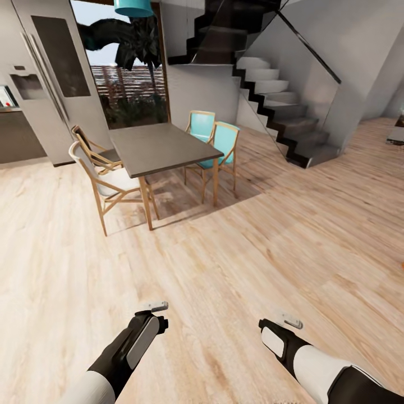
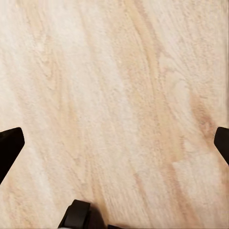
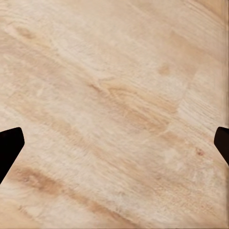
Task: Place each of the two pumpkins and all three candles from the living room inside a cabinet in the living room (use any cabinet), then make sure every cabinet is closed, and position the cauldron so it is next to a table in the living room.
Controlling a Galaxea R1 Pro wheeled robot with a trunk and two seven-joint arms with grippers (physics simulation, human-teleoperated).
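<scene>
Your left gripper (image 2: 114, 143) and right gripper (image 3: 114, 145) hung with fingers spread wide, holding nothing, over the bare wood floor (image 1: 235, 252) — the dining table (image 1: 160, 147) stood at eleven o'clock, the staircase (image 1: 280, 106) at one.

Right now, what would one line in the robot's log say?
phase: in transit | ahead: dining table, staircase | left gripper: open, empty | right gripper: open, empty | below: wood floor
</scene>
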